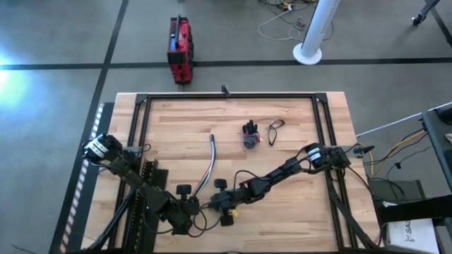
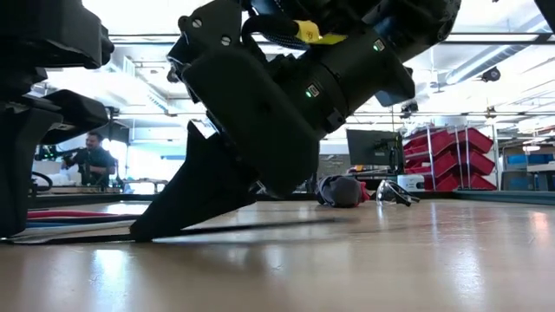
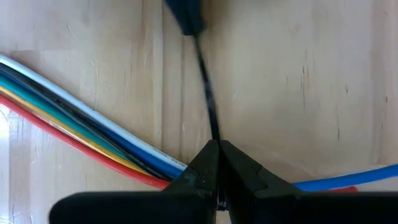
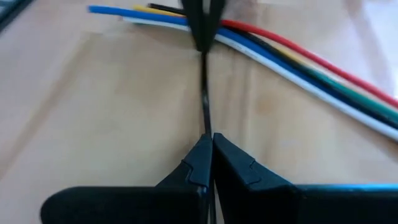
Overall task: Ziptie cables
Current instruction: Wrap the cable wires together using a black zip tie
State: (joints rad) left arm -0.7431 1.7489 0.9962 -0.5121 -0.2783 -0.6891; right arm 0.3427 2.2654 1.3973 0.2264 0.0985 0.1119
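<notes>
High view: my left gripper (image 1: pixel 192 206) and right gripper (image 1: pixel 220 202) meet just beside the cables (image 1: pixel 207 171). The strap should stay taut and level between them while it passes the bundle. Both pairs of fingers are pinched tight on the ziptie (image 3: pixel 208 99), one at each end.

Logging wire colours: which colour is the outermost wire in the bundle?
Red, at the edge of the cables; right wrist view shows it best.

Grey floor (image 1: pixel 56 42) with dark lines; red bins (image 2: pixel 468 160) line the room.
</notes>
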